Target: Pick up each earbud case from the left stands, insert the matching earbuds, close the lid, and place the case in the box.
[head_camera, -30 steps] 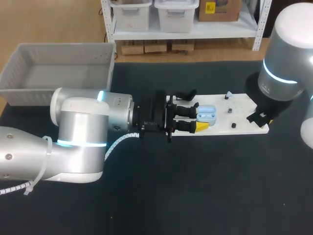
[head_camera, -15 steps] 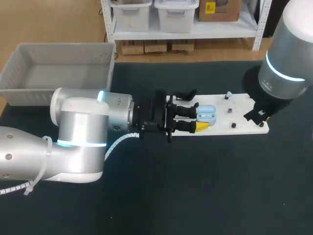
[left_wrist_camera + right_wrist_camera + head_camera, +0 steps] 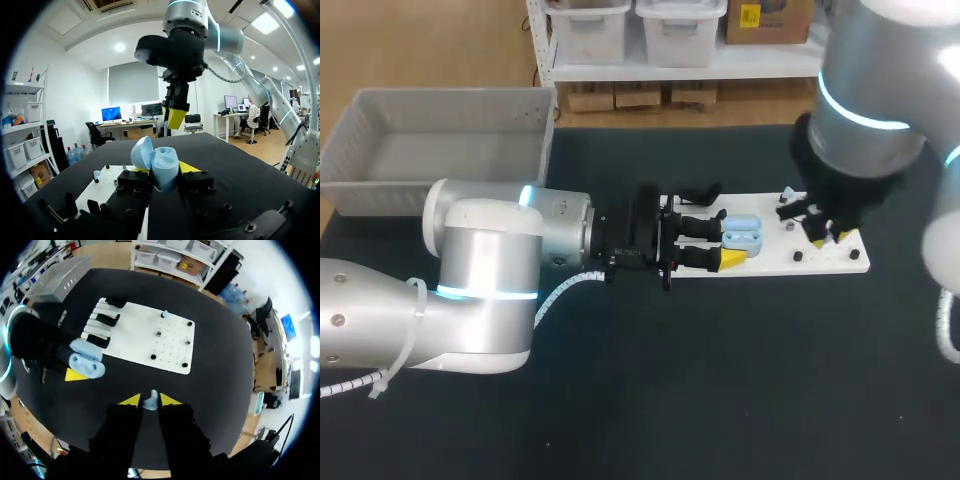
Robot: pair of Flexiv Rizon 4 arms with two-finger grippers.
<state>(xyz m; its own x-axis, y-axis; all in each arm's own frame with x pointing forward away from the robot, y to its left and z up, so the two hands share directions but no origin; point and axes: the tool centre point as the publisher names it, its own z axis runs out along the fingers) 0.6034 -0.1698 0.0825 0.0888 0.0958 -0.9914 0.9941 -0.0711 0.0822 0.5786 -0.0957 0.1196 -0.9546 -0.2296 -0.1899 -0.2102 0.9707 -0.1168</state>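
Your case (image 3: 742,232) sits lid-open over the left end of the board (image 3: 770,262), clamped between the left claw's (image 3: 163,172) fingers. The right claw (image 3: 828,240) hangs over the board's right end, apart from the case, and is pinched on a pale earbud (image 3: 150,403). Bare board with a few pegs lies between them. The box (image 3: 380,195) stands far left. From above, the right arm hides the board's far right corner.

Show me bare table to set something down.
Bare table: the near side of the white board, and behind it, right of the grey bin. The board is crowded: the left tool holds the earbud case at one end, the right tool holds an earbud over the other.
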